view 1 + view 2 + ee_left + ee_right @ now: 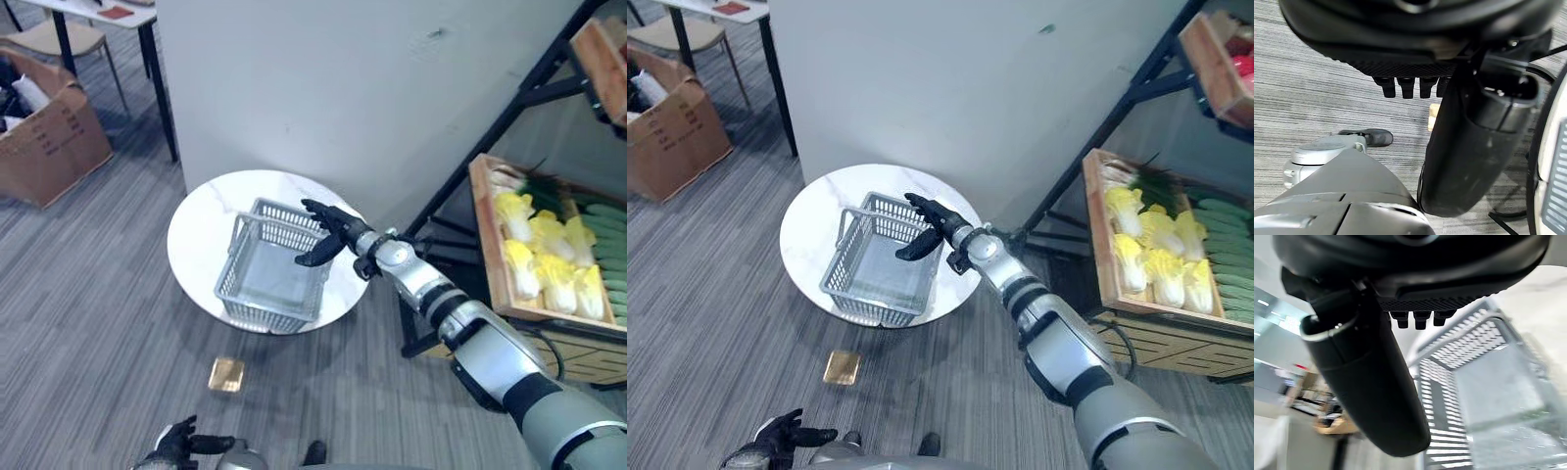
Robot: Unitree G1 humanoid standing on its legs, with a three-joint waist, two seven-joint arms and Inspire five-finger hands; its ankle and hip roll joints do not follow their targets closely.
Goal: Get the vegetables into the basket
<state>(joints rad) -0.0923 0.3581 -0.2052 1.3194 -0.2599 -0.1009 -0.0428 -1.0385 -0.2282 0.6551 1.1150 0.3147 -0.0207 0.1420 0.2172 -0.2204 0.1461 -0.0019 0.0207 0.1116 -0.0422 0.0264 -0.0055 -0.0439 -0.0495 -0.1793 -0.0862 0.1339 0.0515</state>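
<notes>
You've got the basket (266, 276) on the round table (201, 235), roughly in the middle, with a wall (343, 88) right behind the table. Right hand (328, 233) sits over the basket's far right rim, fingers extended. Shelf rack (509, 127) stands to the right; its crate (487, 235) holds cabbages (544, 259) with cucumbers (612, 259) beside them on the right. Small flat object (226, 374) lies on the floor in front of the table. Left hand (179, 443) is low at the near edge. Cardboard box (49, 137) far left.
</notes>
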